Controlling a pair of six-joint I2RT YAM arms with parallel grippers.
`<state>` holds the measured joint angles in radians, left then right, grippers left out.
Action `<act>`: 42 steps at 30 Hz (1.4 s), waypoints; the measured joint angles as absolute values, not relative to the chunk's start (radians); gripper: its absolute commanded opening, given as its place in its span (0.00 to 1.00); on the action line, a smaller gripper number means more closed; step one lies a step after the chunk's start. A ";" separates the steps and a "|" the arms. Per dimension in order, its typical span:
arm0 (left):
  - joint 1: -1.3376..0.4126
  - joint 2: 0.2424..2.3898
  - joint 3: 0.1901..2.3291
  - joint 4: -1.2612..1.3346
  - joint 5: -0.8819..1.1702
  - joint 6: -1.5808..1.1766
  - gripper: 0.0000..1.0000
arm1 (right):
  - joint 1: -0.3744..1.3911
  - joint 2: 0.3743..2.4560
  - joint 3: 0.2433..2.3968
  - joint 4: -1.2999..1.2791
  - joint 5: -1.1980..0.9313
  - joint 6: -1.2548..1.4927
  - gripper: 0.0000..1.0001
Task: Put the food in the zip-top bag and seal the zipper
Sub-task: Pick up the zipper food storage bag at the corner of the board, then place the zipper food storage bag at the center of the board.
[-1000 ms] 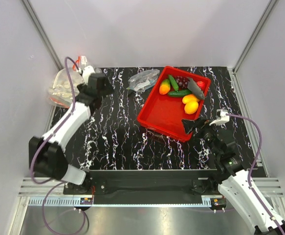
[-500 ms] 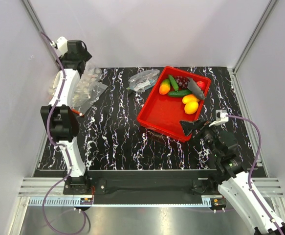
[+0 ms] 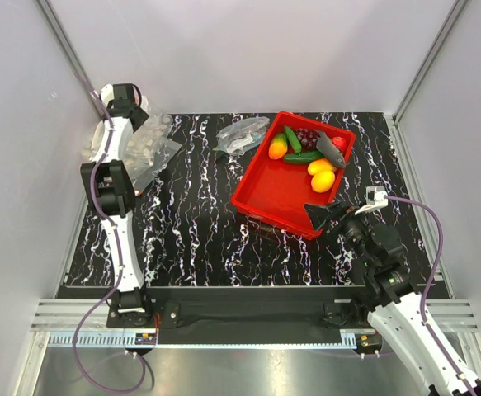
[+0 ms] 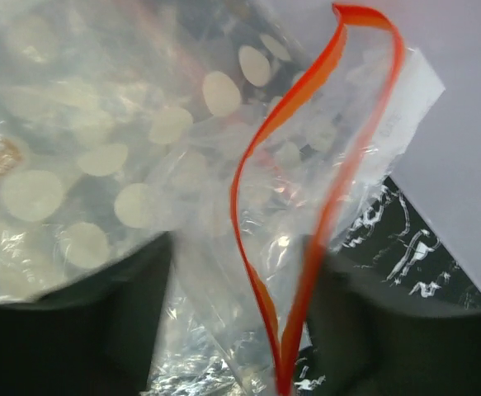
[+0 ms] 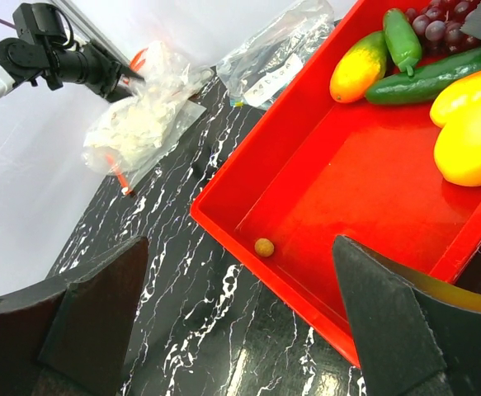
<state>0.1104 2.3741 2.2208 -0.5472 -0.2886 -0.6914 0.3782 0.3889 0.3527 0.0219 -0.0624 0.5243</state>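
The food lies at the far end of the red tray [image 3: 266, 198]: an orange-yellow mango [image 3: 278, 148], green cucumbers [image 3: 304, 157], purple grapes [image 3: 308, 136], a grey fish [image 3: 331, 150], yellow lemons [image 3: 323, 175] and a red piece [image 3: 340, 142]. My left gripper [image 3: 135, 109] reaches into the far left corner. In the left wrist view the zip-top bag [image 4: 372, 107] stands between the fingers of the left gripper [image 4: 240, 243], and its red zipper [image 4: 283, 363] forms an open loop. The jaws are partly closed around it; a pinch does not show. My right gripper [image 5: 240, 247] is open over the tray's near corner.
Clear bags with white round spots [image 3: 145, 147] are heaped at the far left by the wall. A small greyish clear bag [image 3: 242, 134] lies left of the tray. A tiny brown ball [image 5: 264, 247] sits in the tray's near corner. Walls close in the table.
The left arm swung from above the bag heap down into the far left corner, and its jaws narrowed around the bag's mouth. The right arm barely moved.
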 measured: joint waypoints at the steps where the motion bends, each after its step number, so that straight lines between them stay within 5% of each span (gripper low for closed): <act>1: 0.110 2.376 2.213 -0.539 -0.266 -0.698 0.17 | 0.378 0.389 0.353 0.021 -0.062 0.523 1.00; 3: 0.110 2.375 2.191 -0.515 -0.233 -0.706 0.01 | 0.378 0.389 0.353 0.020 -0.062 0.521 1.00; 15: -0.030 2.003 1.855 -0.378 -0.303 -0.624 0.00 | 0.378 0.398 0.353 0.012 -0.063 0.505 1.00; 25: -0.514 1.343 1.340 -0.270 -0.378 -0.503 0.03 | 0.378 0.461 0.352 0.025 -0.067 0.498 1.00; 34: -1.039 1.324 1.121 -0.405 -0.783 -0.450 0.00 | 0.378 0.537 0.352 0.046 -0.083 0.500 1.00; 37: -1.138 1.388 1.089 -0.453 -0.902 -0.476 0.07 | 0.378 0.570 0.360 0.044 -0.109 0.502 1.00; 41: -1.196 1.478 1.053 -0.535 -1.007 -0.540 0.81 | 0.378 0.625 0.407 0.019 -0.143 0.501 1.00; 42: -1.212 1.497 1.046 -0.548 -1.018 -0.553 0.90 | 0.378 0.635 0.417 0.014 -0.148 0.501 1.00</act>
